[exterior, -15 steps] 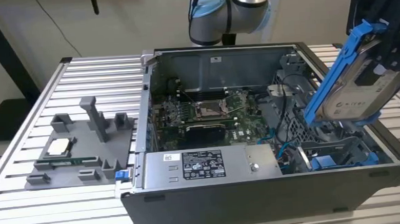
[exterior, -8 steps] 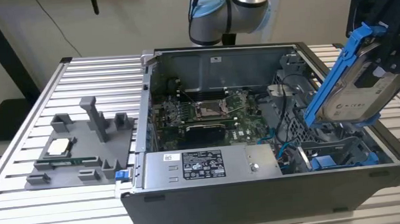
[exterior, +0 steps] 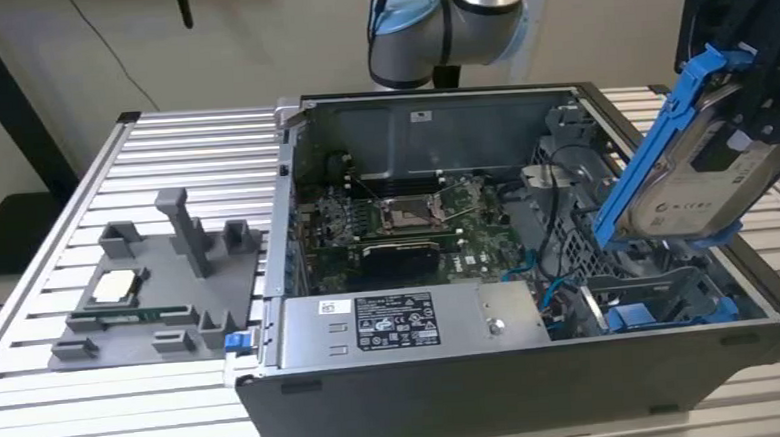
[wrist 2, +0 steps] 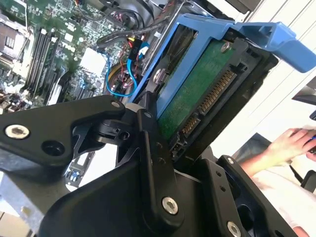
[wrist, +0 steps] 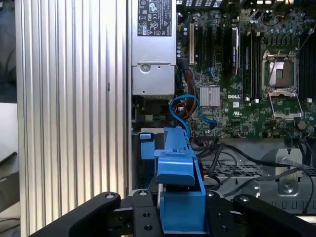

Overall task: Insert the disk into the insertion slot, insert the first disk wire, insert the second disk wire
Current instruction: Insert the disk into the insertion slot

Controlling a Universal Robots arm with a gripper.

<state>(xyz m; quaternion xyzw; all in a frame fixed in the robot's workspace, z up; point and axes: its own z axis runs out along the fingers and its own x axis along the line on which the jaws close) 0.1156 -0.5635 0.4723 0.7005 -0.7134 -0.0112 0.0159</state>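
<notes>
While the black claw [exterior: 748, 110] grips the silver-grey, blue-framed disk [exterior: 683, 191] tilted above the grey, blue-railed insertion slot [exterior: 651, 303], squaring it to that slot seems key.

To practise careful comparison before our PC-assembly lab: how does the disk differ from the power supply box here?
Pose: the disk hangs steeply tilted above the case, clamped by the gripper; the supply box lies flat inside the case. Look: the disk sits in a blue caddy; the supply box is bare metal. Shared: both are silver-grey with a white label.
</notes>
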